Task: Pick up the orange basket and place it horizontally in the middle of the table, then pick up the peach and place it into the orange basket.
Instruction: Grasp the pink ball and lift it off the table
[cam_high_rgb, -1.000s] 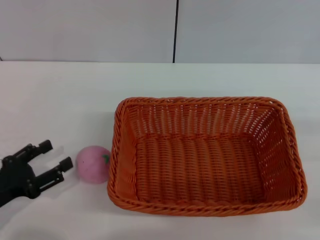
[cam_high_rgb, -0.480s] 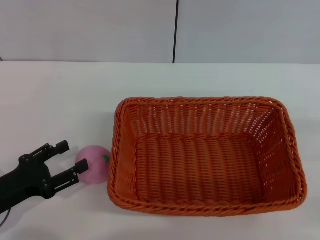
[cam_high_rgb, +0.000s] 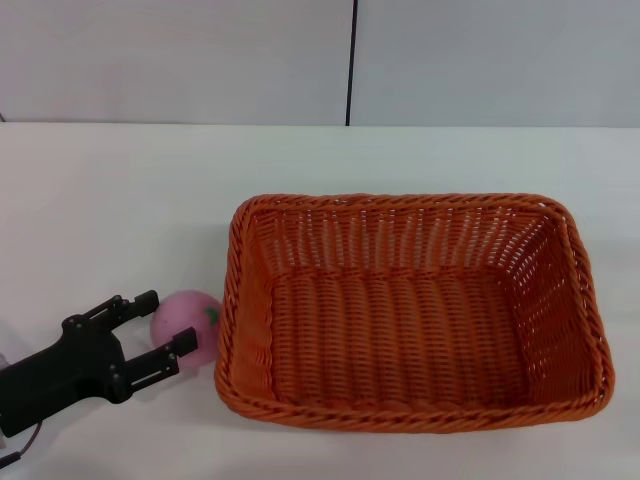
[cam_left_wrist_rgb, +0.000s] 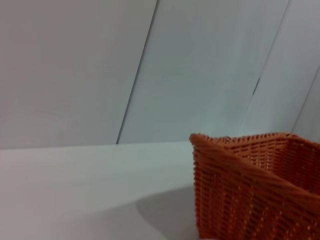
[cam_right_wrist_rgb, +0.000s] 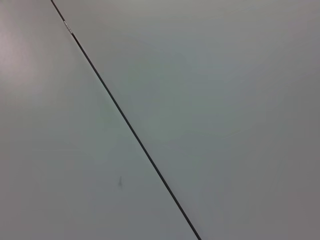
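The orange basket (cam_high_rgb: 415, 310) lies lengthwise across the middle of the white table (cam_high_rgb: 120, 200), empty inside. One of its corners also shows in the left wrist view as an orange woven wall (cam_left_wrist_rgb: 250, 185). The pink peach (cam_high_rgb: 192, 322) rests on the table right against the basket's left side. My left gripper (cam_high_rgb: 166, 325) is open at the peach, one finger at its left edge and one in front of it. The right gripper is out of view.
A pale wall with a dark vertical seam (cam_high_rgb: 350, 60) runs behind the table. The right wrist view shows only a grey panel with a dark seam (cam_right_wrist_rgb: 125, 120).
My left gripper has moved right toward the basket, and its open fingers have just reached the peach's left side. The peach and the basket have not moved.
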